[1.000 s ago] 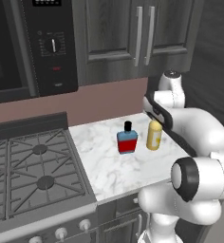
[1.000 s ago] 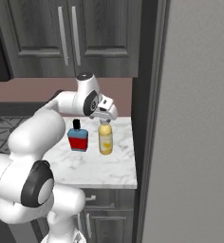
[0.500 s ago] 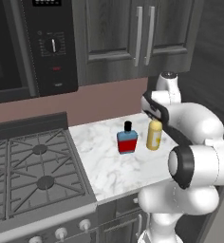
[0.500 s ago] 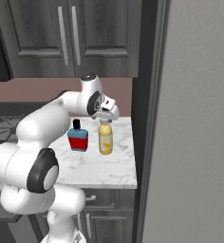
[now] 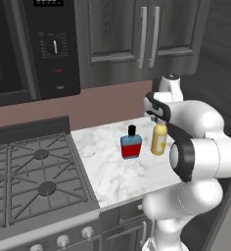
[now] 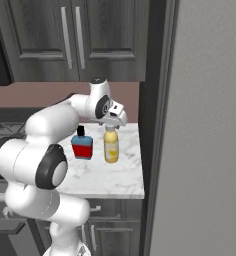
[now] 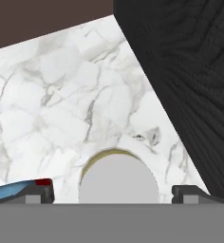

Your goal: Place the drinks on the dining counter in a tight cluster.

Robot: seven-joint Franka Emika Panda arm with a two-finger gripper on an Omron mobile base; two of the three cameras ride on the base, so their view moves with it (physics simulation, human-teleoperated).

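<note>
Dark kitchen corner
Grey cabinets (image 5: 137,39) over a marble worktop (image 5: 117,166), beside a gas stove (image 5: 34,181) and oven (image 5: 34,49).

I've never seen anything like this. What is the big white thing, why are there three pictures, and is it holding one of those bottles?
The white thing is a robot arm in a computer-made kitchen. Two cameras sit behind it, left and right, looking over it. The third rides on its hand, looking straight down. On the small marble worktop beside the gas stove stand a yellow bottle and a squat red-and-blue bottle. The gripper hangs just above the yellow bottle's pale cap, with a finger on each side. It is open, so nothing is held.
</note>
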